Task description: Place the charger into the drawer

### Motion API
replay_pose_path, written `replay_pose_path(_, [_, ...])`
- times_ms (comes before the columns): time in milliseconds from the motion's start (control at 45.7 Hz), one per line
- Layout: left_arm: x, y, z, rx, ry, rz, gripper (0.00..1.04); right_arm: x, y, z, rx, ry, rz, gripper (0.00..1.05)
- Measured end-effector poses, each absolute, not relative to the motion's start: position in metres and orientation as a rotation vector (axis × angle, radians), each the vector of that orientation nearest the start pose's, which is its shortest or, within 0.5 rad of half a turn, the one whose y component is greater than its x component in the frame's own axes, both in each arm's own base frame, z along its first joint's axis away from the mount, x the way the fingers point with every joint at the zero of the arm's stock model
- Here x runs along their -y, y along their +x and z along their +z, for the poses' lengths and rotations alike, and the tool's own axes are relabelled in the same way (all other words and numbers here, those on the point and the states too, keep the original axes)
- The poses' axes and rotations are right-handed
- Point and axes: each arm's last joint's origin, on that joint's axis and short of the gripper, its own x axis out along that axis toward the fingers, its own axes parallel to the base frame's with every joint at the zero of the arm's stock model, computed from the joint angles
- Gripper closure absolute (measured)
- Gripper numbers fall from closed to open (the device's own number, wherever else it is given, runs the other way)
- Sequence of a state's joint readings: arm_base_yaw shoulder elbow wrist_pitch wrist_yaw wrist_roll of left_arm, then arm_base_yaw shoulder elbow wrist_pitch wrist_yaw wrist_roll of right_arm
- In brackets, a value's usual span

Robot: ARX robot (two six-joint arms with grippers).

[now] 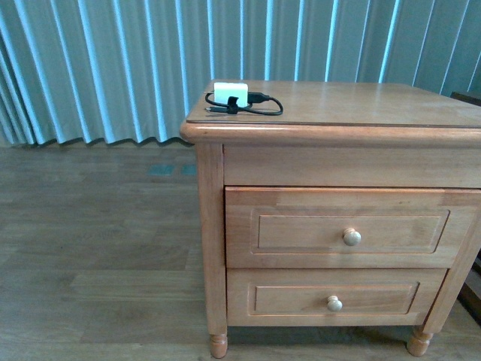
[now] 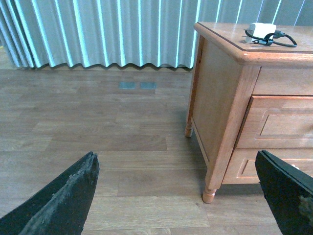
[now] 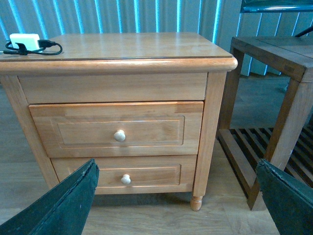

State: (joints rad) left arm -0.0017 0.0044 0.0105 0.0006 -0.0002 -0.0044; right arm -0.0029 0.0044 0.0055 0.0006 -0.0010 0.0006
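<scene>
The charger (image 1: 231,94), a small white block with a coiled black cable, lies on the nightstand top near its front left corner; it also shows as the charger (image 2: 262,30) and the charger (image 3: 24,41). The drawer (image 1: 301,229), the taller upper one with a round pale knob (image 1: 352,237), is shut, also seen as the drawer (image 3: 88,129). My left gripper (image 2: 178,196) hangs open over the floor left of the stand. My right gripper (image 3: 178,196) is open in front of the stand, well back from it. Neither arm appears in the front view.
A shorter lower drawer (image 1: 331,301) sits shut beneath the upper one. A dark wooden slatted table (image 3: 274,83) stands close beside the nightstand's right side. Pleated curtains (image 1: 113,68) hang behind. Wood floor (image 2: 98,132) stretches to the left.
</scene>
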Motion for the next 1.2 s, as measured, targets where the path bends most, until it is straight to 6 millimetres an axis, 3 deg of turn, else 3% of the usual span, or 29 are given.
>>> replay_pose_path(1205, [0.0002, 0.0973, 0.1668, 0.007, -0.004, -0.002, 0.06, 0.0003, 0.0976, 0.1651, 0.002, 0.001, -0.002, 0.08])
